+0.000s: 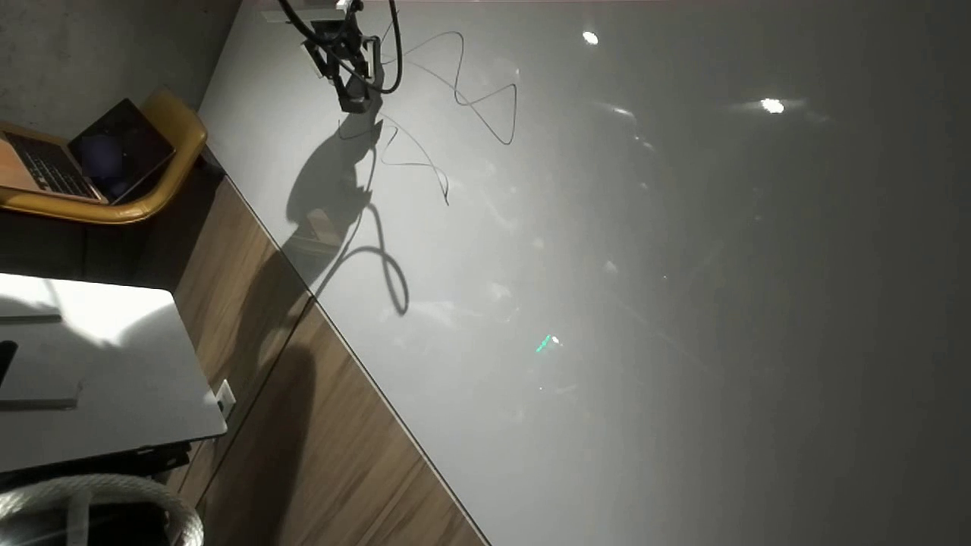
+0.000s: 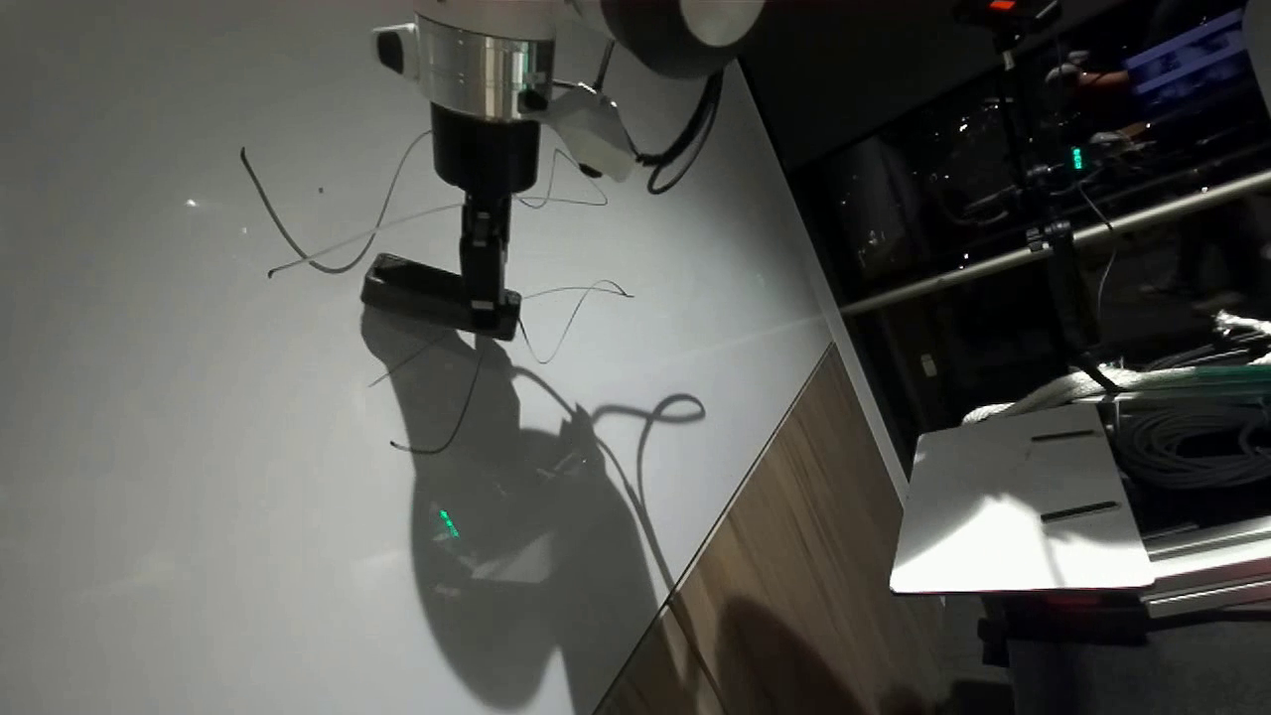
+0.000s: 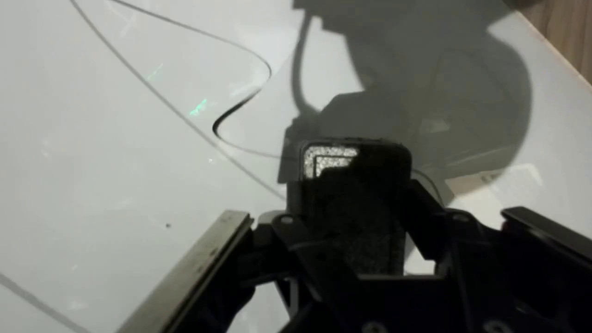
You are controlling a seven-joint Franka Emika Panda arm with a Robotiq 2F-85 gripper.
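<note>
the black two-fingered gripper (image 3: 357, 203) was clamped on a black, round-cornered rectangular block (image 2: 412, 288) near one end, against or just off a glossy white panel (image 1: 660, 250) bearing thin dark curving lines (image 3: 237, 107). i feared uneven pressure on the free end could twist the block loose.

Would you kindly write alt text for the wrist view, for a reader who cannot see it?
The tool grips a dark, round-cornered block, with a glossy white surface behind it. Thin dark lines cross the surface at left, a large shadow spreads beyond the block, and wood shows at top right.
</note>
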